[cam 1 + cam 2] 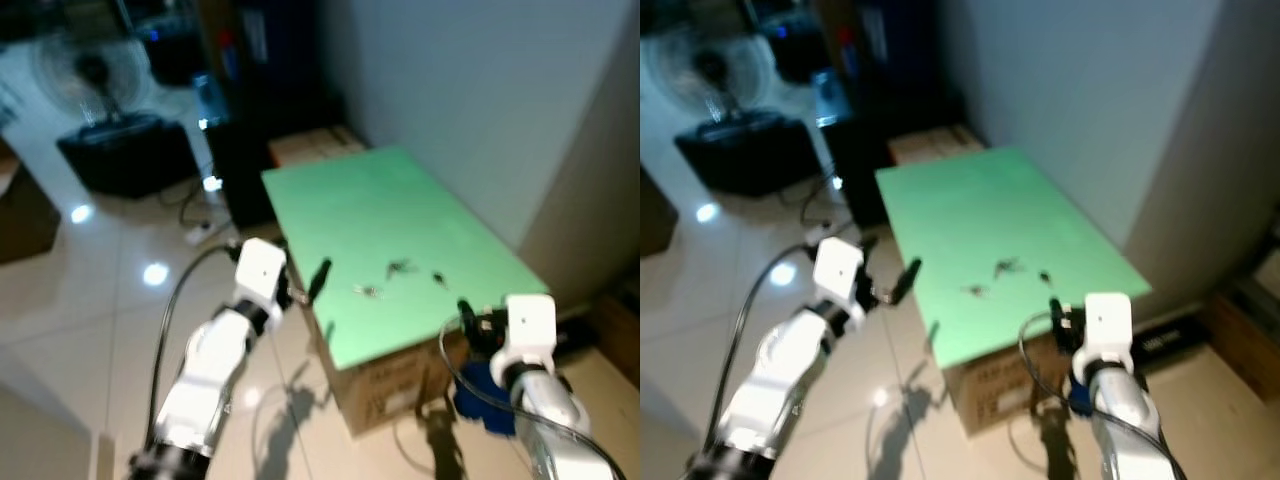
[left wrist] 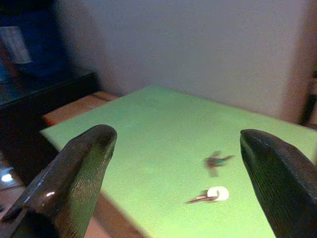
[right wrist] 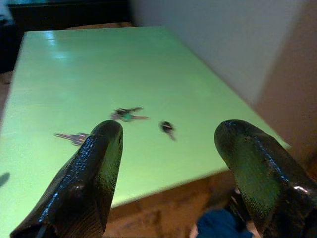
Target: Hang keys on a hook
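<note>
Three small key items lie on a green tabletop (image 1: 400, 200): a key with a white tag (image 1: 367, 290) nearest the left edge, a dark bunch with a green tag (image 1: 400, 267) in the middle, and a small dark piece (image 1: 438, 278) to its right. My left gripper (image 1: 318, 280) hovers open just off the table's left edge, well higher than the keys. My right gripper (image 1: 470, 318) hangs open at the near right corner. From the right wrist, the green-tagged bunch (image 3: 126, 114) and the dark piece (image 3: 167, 128) lie beyond the fingers (image 3: 94, 173). From the left wrist, the white-tagged key (image 2: 210, 195) lies between the fingertips (image 2: 84, 168).
The green top rests on a cardboard box (image 1: 390, 385) against a pale wall (image 1: 480, 90). A blue object (image 1: 480, 395) sits on the floor by the box's near right corner. A fan (image 1: 90, 75), a black case (image 1: 125, 150) and cables lie on the shiny tiled floor to the left.
</note>
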Available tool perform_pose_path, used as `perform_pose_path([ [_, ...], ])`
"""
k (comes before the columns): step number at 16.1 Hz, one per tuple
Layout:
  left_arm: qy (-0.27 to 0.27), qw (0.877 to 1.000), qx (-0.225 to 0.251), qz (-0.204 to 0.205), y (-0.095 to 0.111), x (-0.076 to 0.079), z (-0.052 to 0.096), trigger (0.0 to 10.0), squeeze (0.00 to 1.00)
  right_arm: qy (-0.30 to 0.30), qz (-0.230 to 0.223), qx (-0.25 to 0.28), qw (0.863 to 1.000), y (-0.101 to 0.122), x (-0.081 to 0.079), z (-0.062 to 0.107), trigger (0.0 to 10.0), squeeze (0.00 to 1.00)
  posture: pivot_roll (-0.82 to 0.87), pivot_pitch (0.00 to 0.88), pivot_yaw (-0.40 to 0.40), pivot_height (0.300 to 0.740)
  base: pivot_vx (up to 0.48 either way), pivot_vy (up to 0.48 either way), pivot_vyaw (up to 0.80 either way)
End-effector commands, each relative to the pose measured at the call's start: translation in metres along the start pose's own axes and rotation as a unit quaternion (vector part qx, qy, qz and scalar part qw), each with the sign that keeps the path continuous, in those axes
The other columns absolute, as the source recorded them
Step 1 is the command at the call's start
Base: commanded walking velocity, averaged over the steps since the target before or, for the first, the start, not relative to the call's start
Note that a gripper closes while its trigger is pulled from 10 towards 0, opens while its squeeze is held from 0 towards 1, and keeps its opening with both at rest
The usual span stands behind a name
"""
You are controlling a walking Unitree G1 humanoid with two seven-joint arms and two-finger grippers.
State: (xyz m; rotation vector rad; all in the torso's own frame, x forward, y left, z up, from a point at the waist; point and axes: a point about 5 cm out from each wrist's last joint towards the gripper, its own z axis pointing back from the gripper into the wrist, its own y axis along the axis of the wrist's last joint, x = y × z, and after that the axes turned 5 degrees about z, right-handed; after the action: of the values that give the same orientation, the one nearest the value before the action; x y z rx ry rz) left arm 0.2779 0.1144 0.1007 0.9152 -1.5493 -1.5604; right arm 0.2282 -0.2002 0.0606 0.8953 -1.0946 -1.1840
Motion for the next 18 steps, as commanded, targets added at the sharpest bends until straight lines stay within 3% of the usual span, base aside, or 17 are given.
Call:
perform_pose_path([
  [1,0.023,1.0,-0.007,-0.013,-0.003,-0.011,0.008,10.0,0.0,0.02,0.003,0.018,1.0,0.009,-0.011,-0.003,10.0,0.0,-0.11,0.0,0.044,0.74,0.349,0.0,0.0],
  [4,0.045,0.999,-0.016,0.0,-0.008,-0.014,0.012,10.0,0.0,0.031,0.011,0.016,0.999,0.008,-0.015,-0.006,10.0,0.0,-0.1,0.0,0.039,0.74,0.35,0.0,0.0],
  [8,0.04,0.999,-0.015,-0.014,-0.005,-0.012,0.015,10.0,0.0,0.029,0.016,0.017,0.999,0.007,-0.012,-0.01,10.0,0.0,-0.07,0.0,0.033,0.74,0.359,0.0,0.0],
  [10,0.042,0.999,-0.018,-0.014,-0.005,-0.014,0.02,10.0,0.0,0.038,0.026,0.026,0.999,0.013,-0.018,-0.015,10.0,0.0,-0.07,0.0,0.042,0.74,0.368,0.0,0.0],
  [14,0.052,0.998,-0.021,0.003,-0.008,-0.015,0.015,10.0,0.0,0.029,0.024,0.025,0.999,0.009,-0.017,-0.01,10.0,0.0,-0.09,0.0,0.052,0.74,0.0,0.0,0.0],
  [18,0.054,0.998,-0.02,-0.01,-0.007,-0.012,0.013,10.0,0.0,0.032,0.04,0.029,0.998,0.012,-0.017,-0.014,10.0,0.0,-0.09,0.0,0.05,0.74,0.0,-0.163,0.0],
])
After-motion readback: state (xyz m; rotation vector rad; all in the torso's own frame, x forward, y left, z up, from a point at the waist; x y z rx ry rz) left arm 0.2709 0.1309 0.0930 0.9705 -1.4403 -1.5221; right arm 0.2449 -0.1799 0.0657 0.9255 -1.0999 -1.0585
